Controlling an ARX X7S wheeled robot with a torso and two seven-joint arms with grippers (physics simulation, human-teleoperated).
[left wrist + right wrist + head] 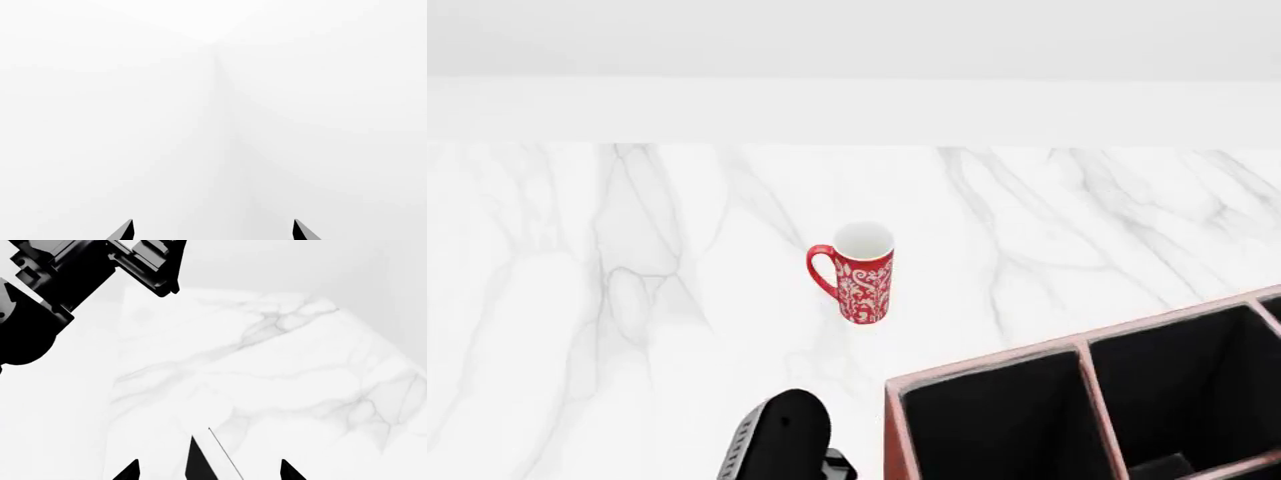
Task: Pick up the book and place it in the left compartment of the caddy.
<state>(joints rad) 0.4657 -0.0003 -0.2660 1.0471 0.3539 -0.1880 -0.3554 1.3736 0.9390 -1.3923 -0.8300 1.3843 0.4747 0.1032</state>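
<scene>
We see the caddy (1094,410) at the marble table's (627,300) near edge, a red mug (864,272) well apart. Left gripper (213,231) spread wide; right gripper (210,471) flanks a dark thin edge, grip uncertain.

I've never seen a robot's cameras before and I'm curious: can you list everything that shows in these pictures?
Table: one, white marble with grey veins, fills most of the head view.
Mug: one, red with a white pattern, upright mid-table, handle to the left.
Caddy: one, reddish-brown box with black-lined slots, lower right corner, cut off by the frame.
Book: one, black with a white edge, only a sliver, right wrist view.
Wall: white, behind the table.
Arm parts: black and grey, bottom of the head view, left of the caddy.
Left jaws: two black fingertips, apart, facing blank white.
Right jaws: two black fingertips, apart, either side of the book.
</scene>
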